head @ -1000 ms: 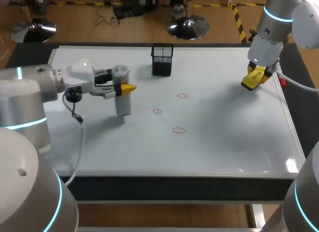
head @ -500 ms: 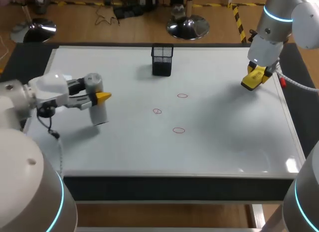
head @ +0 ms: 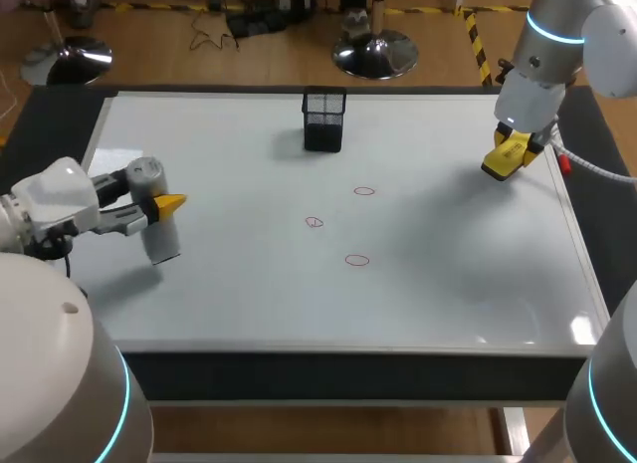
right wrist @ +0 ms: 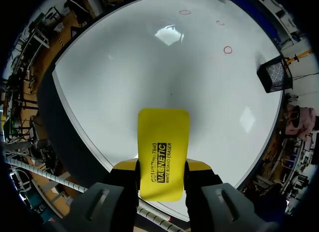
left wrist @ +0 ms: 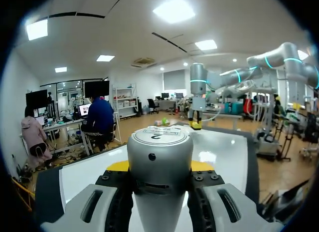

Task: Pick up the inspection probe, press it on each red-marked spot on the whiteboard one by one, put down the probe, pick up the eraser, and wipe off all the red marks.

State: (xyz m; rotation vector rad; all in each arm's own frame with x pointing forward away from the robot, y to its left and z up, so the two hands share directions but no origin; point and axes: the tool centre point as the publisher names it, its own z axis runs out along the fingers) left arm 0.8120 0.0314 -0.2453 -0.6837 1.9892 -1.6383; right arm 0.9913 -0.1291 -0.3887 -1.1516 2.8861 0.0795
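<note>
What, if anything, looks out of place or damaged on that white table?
Nothing stands out. The mesh cup stands upright, three red marks sit on the whiteboard, the left claw grips the probe, the right claw the eraser. No spills or damage visible.

left arm [head: 45, 204], right arm [head: 557, 35]: silver-white, cyan rings | fingers [head: 171, 200]: yellow tips | grey cable [head: 597, 170], right
</note>
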